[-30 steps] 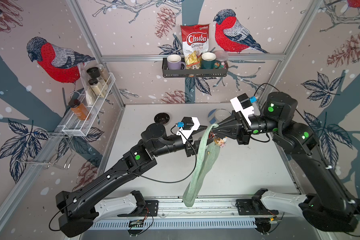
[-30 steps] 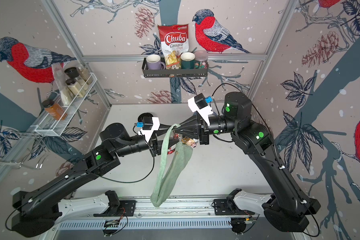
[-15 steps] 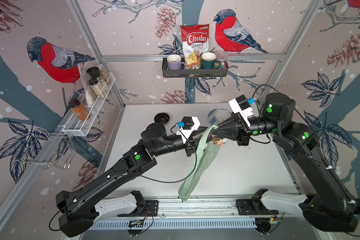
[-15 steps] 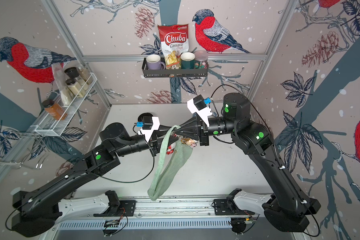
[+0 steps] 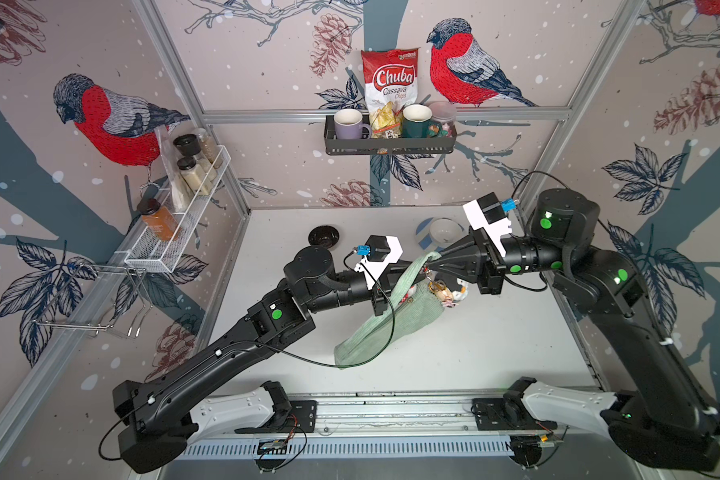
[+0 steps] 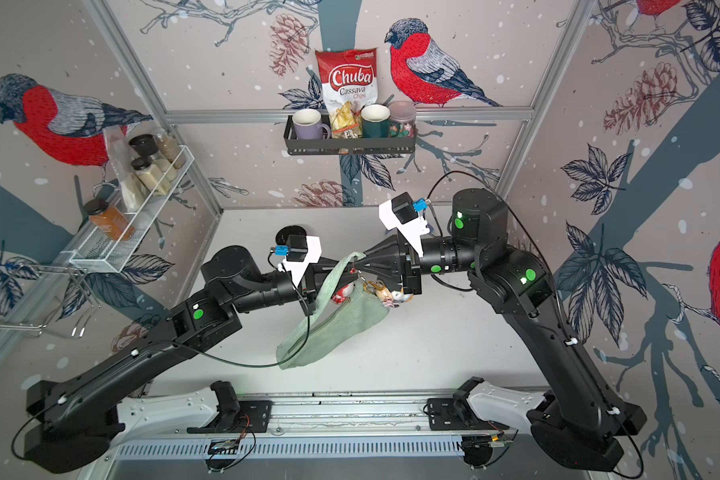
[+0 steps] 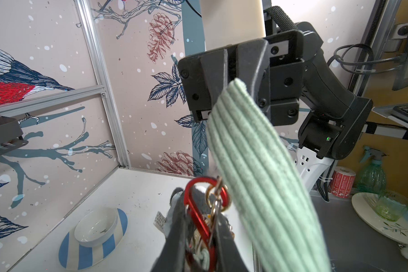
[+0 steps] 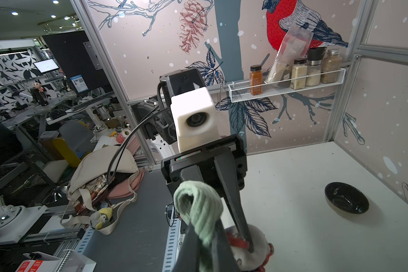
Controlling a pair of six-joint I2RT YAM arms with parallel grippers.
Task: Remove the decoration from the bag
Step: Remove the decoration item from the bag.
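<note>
The sage-green ribbed-fabric crescent bag [image 5: 391, 328] is hanging clear above the white surface [image 5: 495, 357] by its matching green strap [image 7: 257, 164], which the right fingers [image 7: 212, 75] are pinching shut. Just below that pinch, the red metal carabiner [image 7: 199, 181] of the small plush decoration [image 5: 454, 293] is between the left fingers. Its long axis is lying along the nearer left fingers [image 7: 174, 235], which are standing narrow around it, not yet gripping it.

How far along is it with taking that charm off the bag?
Done: right pincer holds the bag up by its strap. In hand: left pincer is closing on the red clip by the charm. Left: unclipping it; the charm hangs on the bag, so nothing is off yet.
</note>
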